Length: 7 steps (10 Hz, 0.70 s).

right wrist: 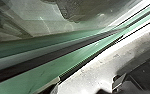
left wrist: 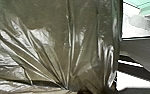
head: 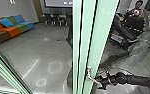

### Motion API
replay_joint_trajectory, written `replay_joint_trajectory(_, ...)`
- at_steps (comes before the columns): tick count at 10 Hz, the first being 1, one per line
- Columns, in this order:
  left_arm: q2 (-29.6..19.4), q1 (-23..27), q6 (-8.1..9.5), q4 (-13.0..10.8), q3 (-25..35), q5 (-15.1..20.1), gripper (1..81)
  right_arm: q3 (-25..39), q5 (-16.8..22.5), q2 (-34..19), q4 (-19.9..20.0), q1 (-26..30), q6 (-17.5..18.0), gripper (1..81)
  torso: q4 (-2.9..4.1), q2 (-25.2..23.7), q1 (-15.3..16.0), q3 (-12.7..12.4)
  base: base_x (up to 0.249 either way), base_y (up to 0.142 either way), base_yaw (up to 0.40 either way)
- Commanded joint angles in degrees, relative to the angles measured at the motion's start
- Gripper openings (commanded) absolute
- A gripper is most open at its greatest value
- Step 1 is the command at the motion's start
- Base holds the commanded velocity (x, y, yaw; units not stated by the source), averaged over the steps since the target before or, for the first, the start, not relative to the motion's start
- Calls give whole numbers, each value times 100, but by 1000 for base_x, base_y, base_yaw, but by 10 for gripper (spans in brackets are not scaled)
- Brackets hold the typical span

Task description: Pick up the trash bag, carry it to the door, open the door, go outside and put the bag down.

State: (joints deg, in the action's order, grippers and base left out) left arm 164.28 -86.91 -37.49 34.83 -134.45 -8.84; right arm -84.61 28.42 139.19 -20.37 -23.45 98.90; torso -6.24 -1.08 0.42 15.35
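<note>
Sloping down, the door handle (head: 89,75) points toward the right hand (head: 100,83), whose grip I cannot tell; the trash bag's (left wrist: 84,40) folds converge.

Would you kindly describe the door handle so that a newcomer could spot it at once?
Find the tall pale-green door frame that runs from top to bottom of the head view. Low on it sits the handle, a bent, pale lever beside the dark right gripper. Its bend sets it apart from the frame's straight edges, its paleness from the gripper.
</note>
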Motion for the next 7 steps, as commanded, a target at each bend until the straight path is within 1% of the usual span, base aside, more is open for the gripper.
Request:
replay_joint_trajectory(1,-9,-7,-39,-11,94,585,10,-519,226,-504,51,1557,411,811,0,0,0,0,0,0,0)
replay_joint_trajectory(3,-26,-15,-39,-2,94,585,10,-634,235,-469,42,1663,340,811,0,0,0,0,0,0,0)
replay_joint_trajectory(4,-35,-24,-39,-2,94,585,10,-695,235,-460,25,1724,254,811,0,0,0,0,0,0,0)
replay_joint_trajectory(5,-35,-32,-39,-2,94,585,10,-783,252,-443,16,1838,69,811,0,0,0,2,0,0,0)
replay_joint_trajectory(6,-35,-25,-39,-2,94,585,10,-854,270,-416,-11,1901,-38,811,0,0,0,2,0,0,0)
replay_joint_trajectory(7,-35,-32,-39,-2,94,585,10,-889,305,-398,-134,1945,-90,811,0,0,0,2,0,0,0)
